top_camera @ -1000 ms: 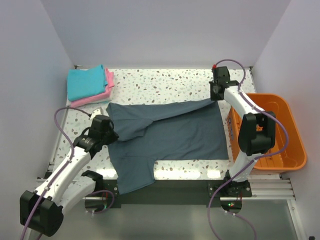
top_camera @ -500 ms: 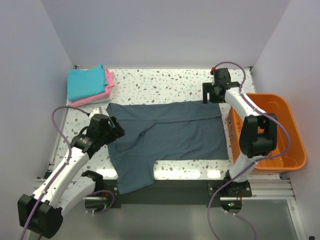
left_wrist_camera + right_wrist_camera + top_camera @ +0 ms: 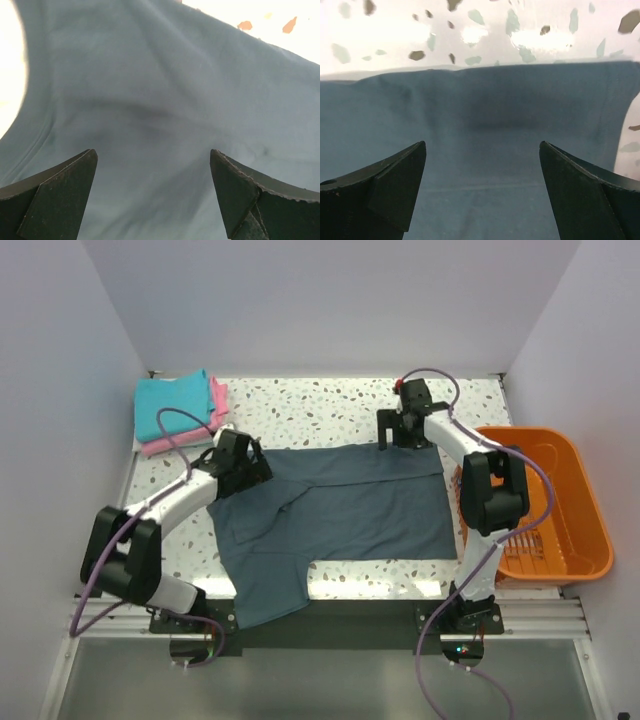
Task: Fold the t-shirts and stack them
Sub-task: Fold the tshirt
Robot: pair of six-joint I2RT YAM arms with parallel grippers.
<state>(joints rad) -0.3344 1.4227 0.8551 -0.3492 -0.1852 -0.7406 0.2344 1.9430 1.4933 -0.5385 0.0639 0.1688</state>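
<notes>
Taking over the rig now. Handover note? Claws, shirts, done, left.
Left claw: open, holding nothing, over the far left part of the grey shirt.
Right claw: open, holding nothing, over the grey shirt's far edge, right side.
Grey shirt: spread on the table, partly folded; one part hangs past the near edge.
Turquoise shirt: folded, on top of the folded pink shirt, far left corner.
Bin: right of the table.
Done: two shirts folded and stacked.
Left: fold the grey shirt and put it on the stack.
</notes>
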